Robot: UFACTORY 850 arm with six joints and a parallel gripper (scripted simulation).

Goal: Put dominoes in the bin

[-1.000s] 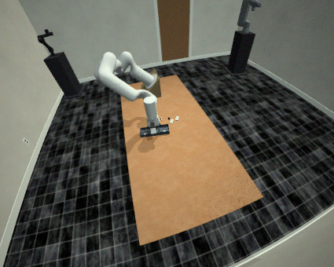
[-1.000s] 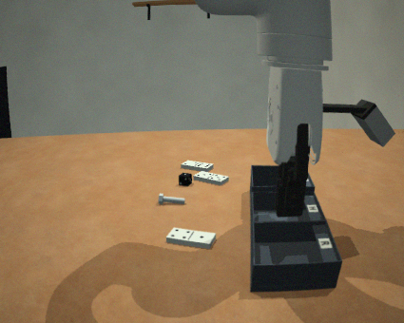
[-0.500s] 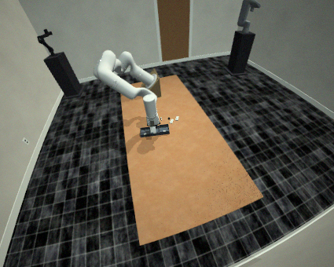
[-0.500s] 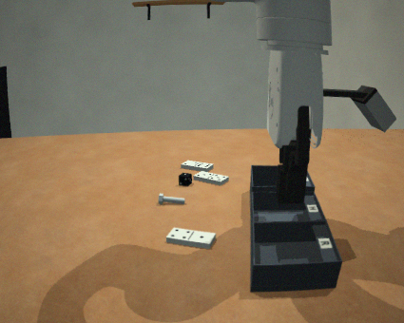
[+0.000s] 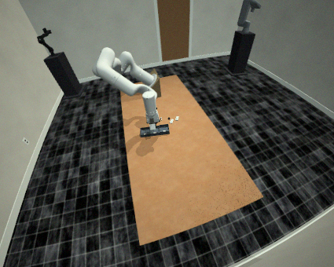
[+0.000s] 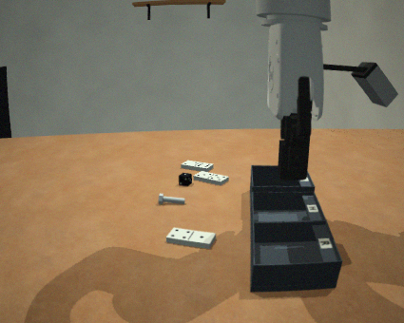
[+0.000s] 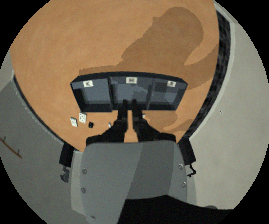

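Note:
The bin marked K (image 7: 95,96) (image 6: 265,180) is the left one in the wrist view and the far one in the exterior view; no domino shows in it, though the gripper hides part of it. My gripper (image 5: 152,127) (image 6: 294,176) (image 7: 129,105) is slightly open with nothing seen between its fingertips, over the row of bins. Two white dominoes lie flat on the table near K: one domino (image 6: 211,178) (image 7: 82,117) (image 5: 171,121) is nearer the bin, another domino (image 6: 197,165) (image 7: 74,122) (image 5: 177,118) farther off. A third domino (image 6: 190,237) lies beside the near bin, mostly hidden by the fingers in the wrist view.
The bin marked H (image 6: 280,215) (image 7: 130,94) is in the middle, and a third bin (image 6: 285,253) (image 7: 164,97) with a hard-to-read mark is at the other end. A black die (image 6: 185,179) (image 7: 91,125) and a grey bolt (image 6: 172,199) lie on the table (image 6: 105,210).

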